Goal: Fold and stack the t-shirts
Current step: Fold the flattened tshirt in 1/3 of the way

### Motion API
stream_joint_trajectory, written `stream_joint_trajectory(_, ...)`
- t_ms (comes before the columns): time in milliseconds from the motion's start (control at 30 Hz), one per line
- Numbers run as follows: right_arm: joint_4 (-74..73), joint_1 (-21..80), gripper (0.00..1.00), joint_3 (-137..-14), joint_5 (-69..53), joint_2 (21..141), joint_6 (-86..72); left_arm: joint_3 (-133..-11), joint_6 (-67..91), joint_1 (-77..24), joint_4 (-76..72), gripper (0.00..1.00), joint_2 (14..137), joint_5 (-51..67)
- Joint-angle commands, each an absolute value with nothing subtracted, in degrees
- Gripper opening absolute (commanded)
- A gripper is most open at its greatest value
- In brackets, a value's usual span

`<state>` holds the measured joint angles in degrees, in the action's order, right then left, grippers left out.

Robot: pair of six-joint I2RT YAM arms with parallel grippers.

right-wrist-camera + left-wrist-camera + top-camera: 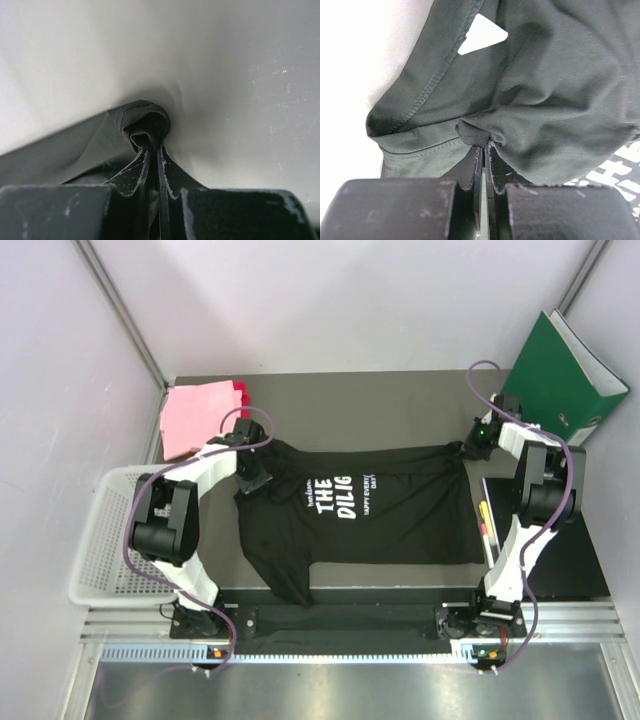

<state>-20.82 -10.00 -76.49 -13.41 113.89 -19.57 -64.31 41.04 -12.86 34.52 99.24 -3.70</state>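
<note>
My left tool (pixel 484 145) is pinched shut on a fold at the far left corner of the black t-shirt (pixel 350 510). My right tool (pixel 152 142) is clamped on a bunched corner at its far right. The shirt lies spread across the middle of the surface (pixel 400 410), lettering up. It's light, limp cloth that will likely sag and drag, so I'd hold it by corners and seams. The folded light pink shirt (pixel 195 418) sits close to my left arm. The white basket (pixel 100 550) and green binder (pixel 565 375) crowd the sides, with open room toward the back.
</note>
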Motion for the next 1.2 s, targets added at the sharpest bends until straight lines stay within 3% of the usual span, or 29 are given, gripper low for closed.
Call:
stream_joint_trajectory(0,-19.4,-10.8,0.06,-76.2,-13.8,112.6,-19.2,-67.1,40.4,-13.0,35.7,0.03,95.4,-4.6)
stream_joint_trajectory(533,-19.2,-10.7,0.06,-76.0,-14.8,113.7,-19.1,-70.6,38.0,-13.1,51.4,0.00,88.5,1.6)
stream_joint_trajectory(1100,-19.0,-10.7,0.07,-76.1,-15.2,114.1,-19.2,-60.7,44.0,-16.4,59.6,0.00,85.3,-4.0)
stream_joint_trajectory(1133,-18.9,-10.7,0.07,-76.1,-15.2,114.1,-19.2,-61.1,43.4,-16.5,59.4,0.02,85.5,-3.5)
stream_joint_trajectory(1167,-19.0,-10.6,0.07,-76.1,-15.2,114.1,-19.2,-61.4,43.1,-17.0,59.2,0.14,85.7,-3.1)
